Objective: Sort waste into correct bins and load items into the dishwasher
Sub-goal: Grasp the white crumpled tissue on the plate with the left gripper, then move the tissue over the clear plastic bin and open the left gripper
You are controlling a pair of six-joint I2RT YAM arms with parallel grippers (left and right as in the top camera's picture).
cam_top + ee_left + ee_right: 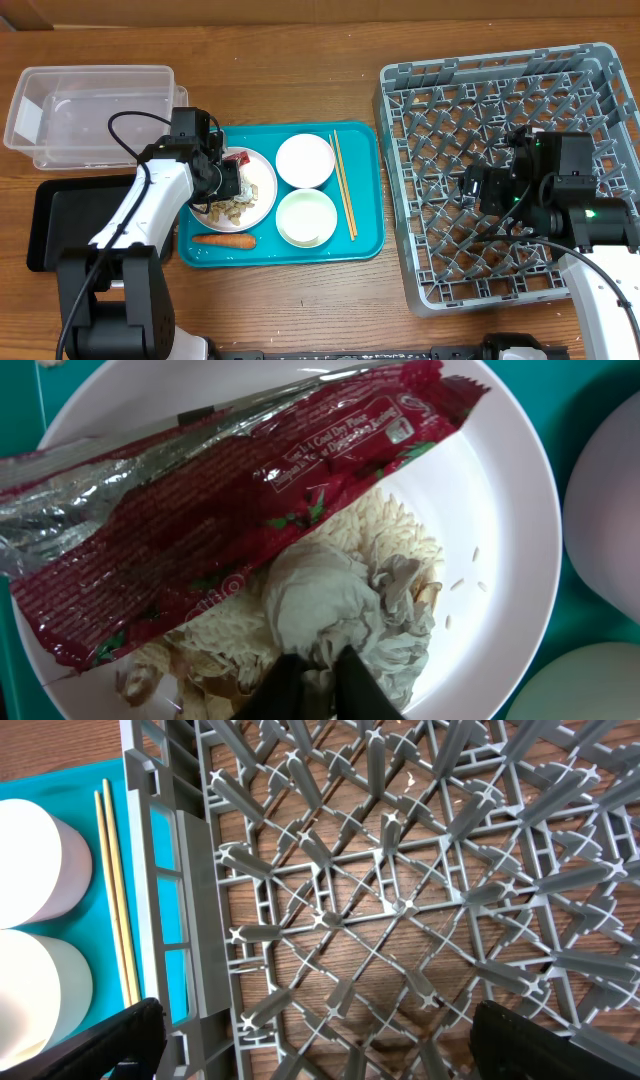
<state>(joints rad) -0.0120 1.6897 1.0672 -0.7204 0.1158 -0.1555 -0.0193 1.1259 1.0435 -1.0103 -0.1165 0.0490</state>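
Note:
A white plate point(262, 196) on the teal tray point(365, 240) holds a red wrapper point(220, 500), a crumpled napkin point(340, 605) and rice scraps point(395, 525). My left gripper point(318, 672) is down on the plate, shut on the crumpled napkin. Two white bowls point(304, 159) point(305, 217), chopsticks point(343, 185) and a carrot point(224, 240) also lie on the tray. My right gripper point(310, 1040) is open and empty above the grey dishwasher rack point(400, 110), whose grid fills the right wrist view point(400, 900).
A clear plastic bin point(90, 110) stands at the back left and a black bin point(60, 215) in front of it. The bowls point(35, 850) and chopsticks point(115, 890) show at the left of the right wrist view.

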